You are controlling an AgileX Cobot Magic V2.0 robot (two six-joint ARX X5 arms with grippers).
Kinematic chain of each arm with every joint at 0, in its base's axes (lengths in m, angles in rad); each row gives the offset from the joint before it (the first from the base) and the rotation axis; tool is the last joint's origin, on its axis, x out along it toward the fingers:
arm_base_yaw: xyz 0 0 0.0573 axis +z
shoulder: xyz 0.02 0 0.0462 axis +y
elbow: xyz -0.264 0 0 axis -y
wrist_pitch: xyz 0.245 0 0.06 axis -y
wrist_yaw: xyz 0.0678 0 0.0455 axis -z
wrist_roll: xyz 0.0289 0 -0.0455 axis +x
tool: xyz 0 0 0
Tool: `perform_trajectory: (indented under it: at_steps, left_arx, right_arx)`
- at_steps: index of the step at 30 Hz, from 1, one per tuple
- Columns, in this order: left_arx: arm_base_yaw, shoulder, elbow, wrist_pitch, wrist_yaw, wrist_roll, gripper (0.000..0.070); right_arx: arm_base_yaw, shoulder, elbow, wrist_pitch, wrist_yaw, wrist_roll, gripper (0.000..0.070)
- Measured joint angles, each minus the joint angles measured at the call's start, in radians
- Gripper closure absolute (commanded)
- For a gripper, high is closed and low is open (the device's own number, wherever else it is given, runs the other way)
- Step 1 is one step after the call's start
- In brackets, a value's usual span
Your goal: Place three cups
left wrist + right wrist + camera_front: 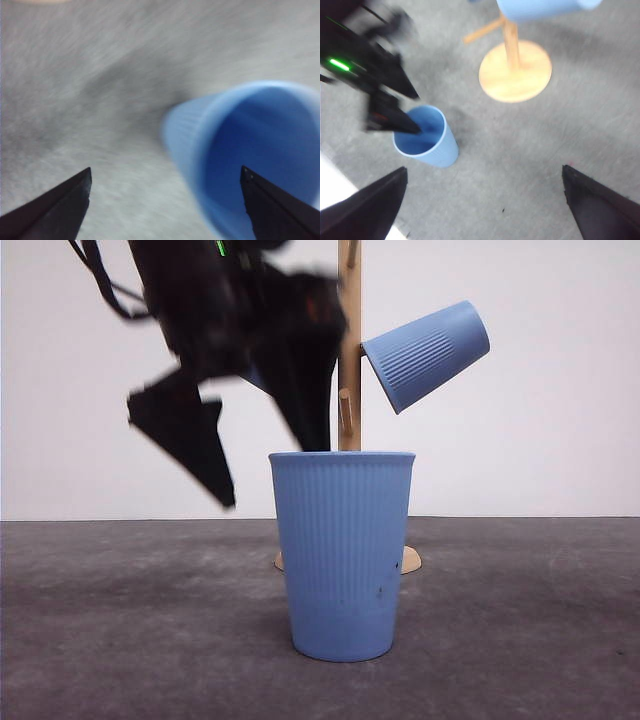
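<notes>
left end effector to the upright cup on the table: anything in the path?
Nothing visible. The left end effector hangs open beside and above the upright cup, one finger already at its rim. The peg stand stands behind the cup, off that path.

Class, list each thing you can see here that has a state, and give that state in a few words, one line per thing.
Cup on the table: upright, mouth open, free.
Two cups on the stand: hung on pegs, tilted, mouths toward the post.
Wooden stand: upright on its round base.
Left claw: open, empty.
Right claw: open, empty.

Three blue cups: standing cup [342, 555], two hung cups [427, 354]; one peg stand [349, 350].
</notes>
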Motion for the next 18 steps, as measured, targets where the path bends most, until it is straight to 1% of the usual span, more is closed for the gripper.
perform_trajectory:
  at_steps: [2, 3, 4, 9, 13, 15, 18]
  left_arx:
    - [-0.001, 0.041, 0.000, 0.007, -0.011, 0.002, 0.0569]
    - [-0.002, 0.055, 0.000, 0.010, -0.011, 0.006, 0.0676]
    - [-0.003, 0.066, -0.001, 0.013, -0.011, 0.012, 0.0696]
    - [-0.013, 0.071, -0.004, 0.016, 0.000, 0.049, 0.0692]
    - [-0.012, 0.044, -0.004, 0.018, 0.101, 0.095, 0.0692]
    - [-0.011, 0.005, -0.004, 0.026, 0.158, 0.118, 0.0692]
    - [0.000, -0.070, -0.004, 0.043, 0.220, 0.144, 0.0693]
  right_arx:
    - [0.000, -0.020, 0.000, 0.000, 0.000, 0.000, 0.0086]
    - [0.000, -0.028, 0.000, -0.001, 0.000, 0.000, 0.0086]
    - [0.000, -0.033, 0.000, -0.003, 0.000, 0.000, 0.0086]
    - [0.000, -0.034, 0.000, -0.015, 0.000, 0.000, 0.0086]
    - [0.000, -0.020, 0.000, -0.016, -0.001, 0.000, 0.0086]
    - [0.000, -0.013, 0.000, -0.016, -0.002, 0.000, 0.0086]
    - [0.000, 0.001, 0.000, -0.016, -0.003, 0.000, 0.0086]
